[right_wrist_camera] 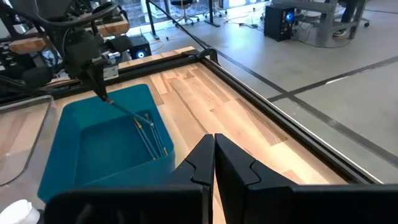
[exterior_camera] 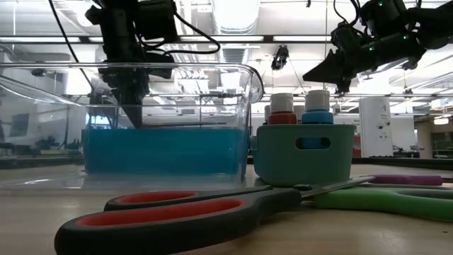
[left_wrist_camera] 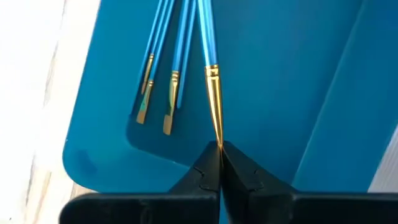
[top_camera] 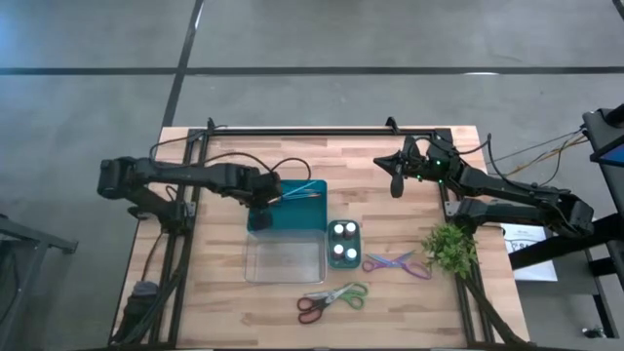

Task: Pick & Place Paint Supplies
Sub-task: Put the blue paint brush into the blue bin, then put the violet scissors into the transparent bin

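Note:
My left gripper points down into the blue bin, shut on one thin blue brush. Other brushes lie on the bin's floor beside it. Paint bottles with white caps stand in a small teal holder. On the table lie the purple scissors and, nearer the front edge, the red-green scissors. My right gripper hangs shut and empty above the table's far right part. My left gripper pinches the brush's gold ferrule at its tip end between its two fingertips. It comes from above, and the brush runs on away from the fingers. The handle slants down toward the other brushes; whether its far end rests on the bin, I cannot tell.
A clear container stands against the blue bin's near side. A green plant sprig lies at the right, beside the purple scissors. Bare wood shows between the bin and my right gripper and along the front edge.

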You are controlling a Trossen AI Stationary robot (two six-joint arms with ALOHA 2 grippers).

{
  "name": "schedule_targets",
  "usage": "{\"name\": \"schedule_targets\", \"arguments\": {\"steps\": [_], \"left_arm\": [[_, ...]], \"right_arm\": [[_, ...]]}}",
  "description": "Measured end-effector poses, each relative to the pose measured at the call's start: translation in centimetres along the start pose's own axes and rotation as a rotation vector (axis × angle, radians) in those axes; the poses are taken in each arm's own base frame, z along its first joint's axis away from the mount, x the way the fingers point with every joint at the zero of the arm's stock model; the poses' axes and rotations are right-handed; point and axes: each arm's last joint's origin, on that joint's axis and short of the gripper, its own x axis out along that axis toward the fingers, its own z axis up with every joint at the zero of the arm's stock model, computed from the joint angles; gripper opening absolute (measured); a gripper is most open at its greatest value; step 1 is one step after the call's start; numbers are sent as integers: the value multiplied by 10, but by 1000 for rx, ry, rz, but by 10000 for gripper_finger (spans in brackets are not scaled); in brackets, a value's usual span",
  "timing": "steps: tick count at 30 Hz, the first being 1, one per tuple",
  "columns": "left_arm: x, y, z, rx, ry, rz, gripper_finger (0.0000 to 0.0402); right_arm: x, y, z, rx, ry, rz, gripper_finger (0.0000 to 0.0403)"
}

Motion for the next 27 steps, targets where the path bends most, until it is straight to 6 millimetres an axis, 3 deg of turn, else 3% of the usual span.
{"name": "schedule_targets", "arguments": {"steps": [5, 19, 27], "left_arm": [[-1, 1, 0, -2, -5, 11, 12], [-6, 4, -1, -15, -33, 89, 153], [-52, 8, 9, -19, -204, 117, 172]], "right_arm": [[0, 0, 0, -5, 0, 0, 9], [0, 0, 0, -19, 0, 3, 9], [0, 3, -2, -35, 22, 93, 9]]}}
